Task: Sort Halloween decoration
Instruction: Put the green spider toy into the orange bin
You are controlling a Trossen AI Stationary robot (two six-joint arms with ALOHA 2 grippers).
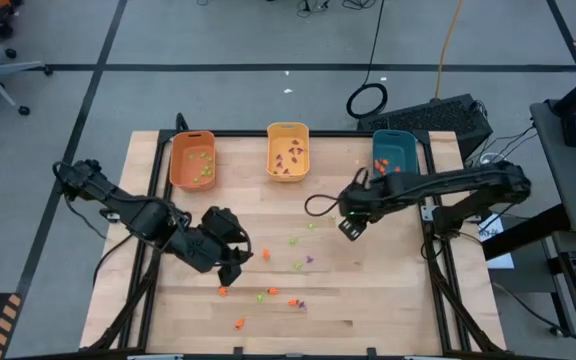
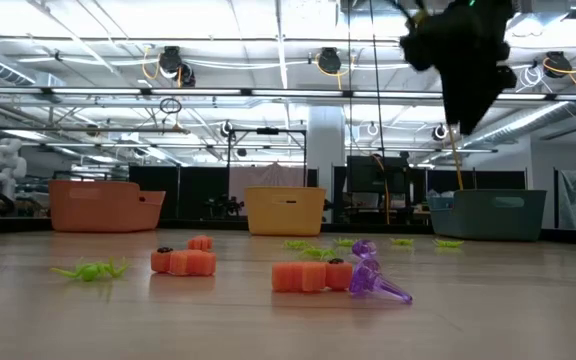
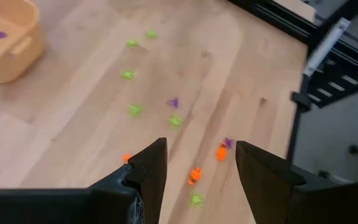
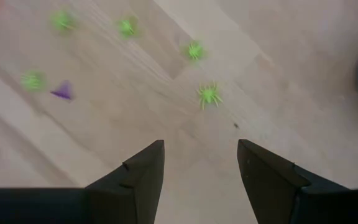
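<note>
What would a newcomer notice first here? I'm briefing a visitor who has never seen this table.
Three bins line the table's far edge: the orange bin holding green trinkets, the yellow bin holding purple ones, the teal bin holding orange ones. Loose trinkets lie scattered over the wood in the middle and toward the near edge. The left gripper and right gripper both stand open and empty above them.

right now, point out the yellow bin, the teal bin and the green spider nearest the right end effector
yellow bin (image 1: 288, 129), high view, on its far rim
teal bin (image 1: 396, 135), high view, on its far rim
green spider (image 4: 209, 94), right wrist view, on its body
</note>
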